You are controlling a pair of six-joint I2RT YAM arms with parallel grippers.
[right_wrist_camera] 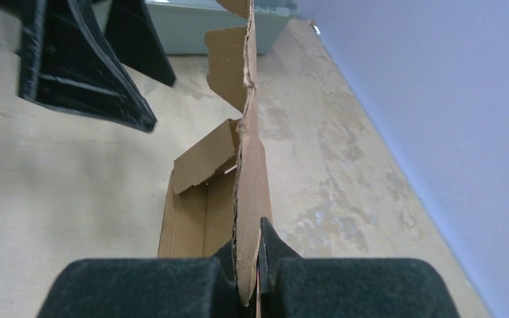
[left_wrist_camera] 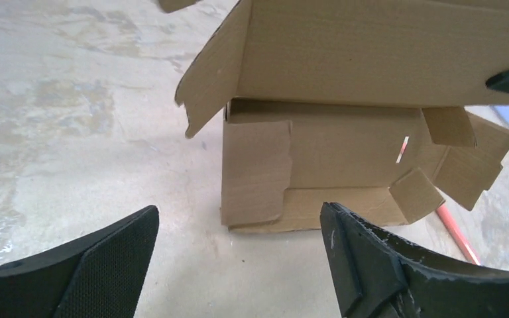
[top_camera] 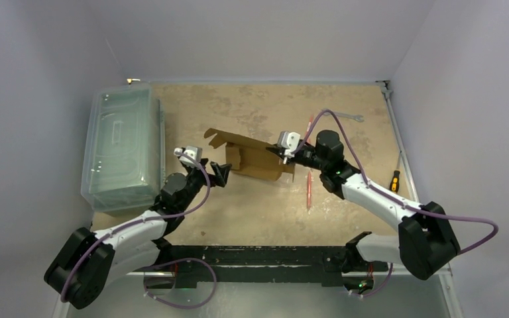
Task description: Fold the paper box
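One paper box (top_camera: 255, 159) stands half-folded. Right gripper (right_wrist_camera: 248, 281), at its three o'clock, clamps an upright flap; left gripper (left_wrist_camera: 238, 255), at nine o'clock, spreads wide, empty.

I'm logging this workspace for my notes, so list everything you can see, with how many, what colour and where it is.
paper box: one, brown cardboard, table centre, partly folded, one panel upright
plastic bin: one, clear, left side of the table
red stick: one, lying on the table right of the box
small silver tool: one, far right part of the table
screwdriver: one, yellow and black handle, right edge
table: one, mottled tan
left gripper: one, black fingers, open, facing the box's left end
right gripper: one, black fingers, shut on the box's upright panel
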